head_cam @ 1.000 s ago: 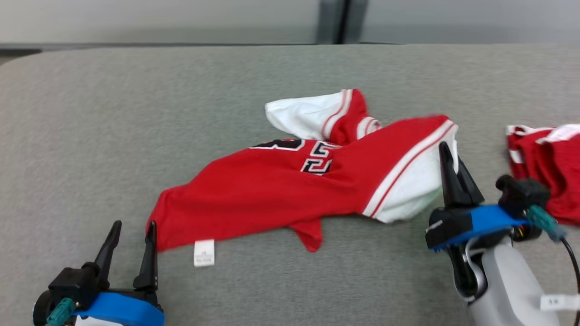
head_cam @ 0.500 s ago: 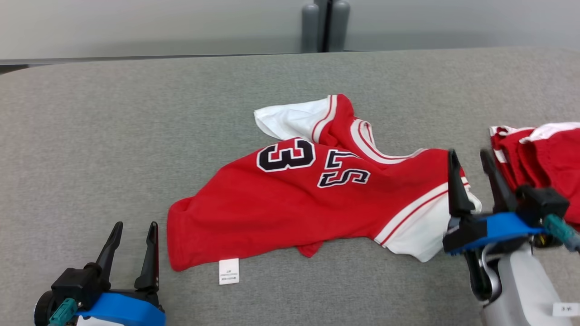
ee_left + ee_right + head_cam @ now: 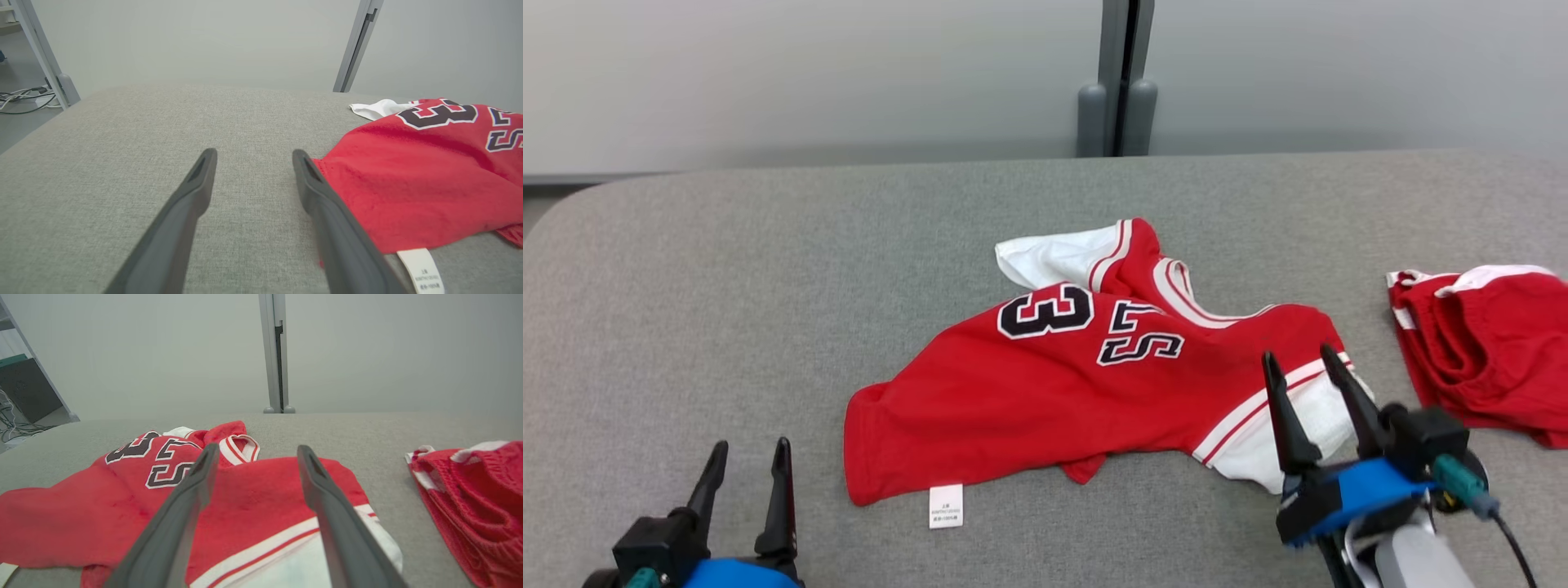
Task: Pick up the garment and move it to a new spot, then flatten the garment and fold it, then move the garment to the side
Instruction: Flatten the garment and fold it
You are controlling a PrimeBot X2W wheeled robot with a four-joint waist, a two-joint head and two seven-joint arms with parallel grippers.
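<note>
On the grey table [image 3: 727, 286] the red jersey [image 3: 1094, 384] lies crumpled. I see my right gripper [image 3: 1297, 353] over the jersey's white end, fingers spread, empty. My left gripper [image 3: 751, 443] sits just beside the jersey's hem, also spread wide.

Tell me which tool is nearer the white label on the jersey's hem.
Left. The left tool is just left of the label, beside the jersey hem corner. The right tool hovers far across, by the white sleeve at the other end.
</note>
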